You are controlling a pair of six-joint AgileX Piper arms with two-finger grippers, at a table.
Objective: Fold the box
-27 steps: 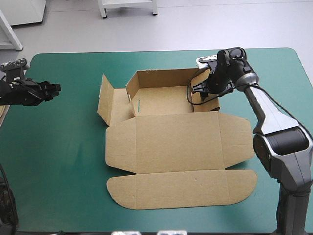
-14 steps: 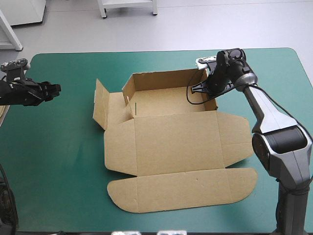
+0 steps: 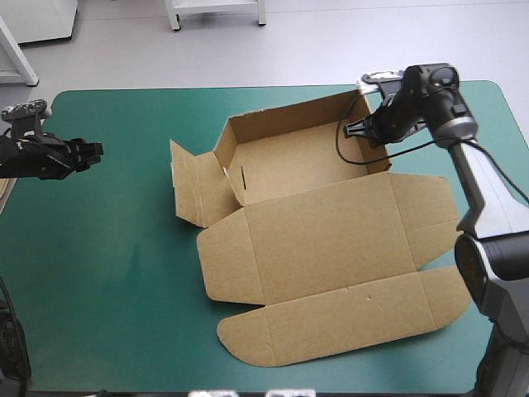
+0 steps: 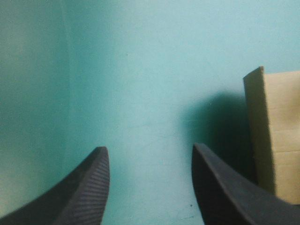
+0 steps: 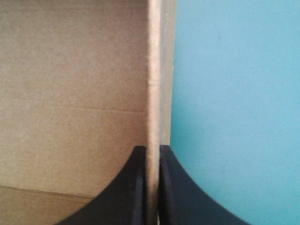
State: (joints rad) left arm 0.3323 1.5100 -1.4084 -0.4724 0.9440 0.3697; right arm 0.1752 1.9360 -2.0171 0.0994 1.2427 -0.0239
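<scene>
The brown box rests on the table with its right end lifted, right of the table's middle and turned slightly askew to the edges. Its tray part, with walls raised, sits toward the far edge. The lid is spread flat toward the near edge and ends in a long flap with rounded corners. A side flap on the tray's left stands partly raised. The right gripper is at the middle of the tray's right wall. In the right wrist view its black fingers are pressed almost together on the upright right-hand wall, one inside the tray and one outside over the teal-green cover. The left gripper hangs over the table's left edge toward the far side, well apart from the box. In the left wrist view its fingers stand wide apart with only cover between them, and the edge of the raised side flap shows ahead and to one side.
</scene>
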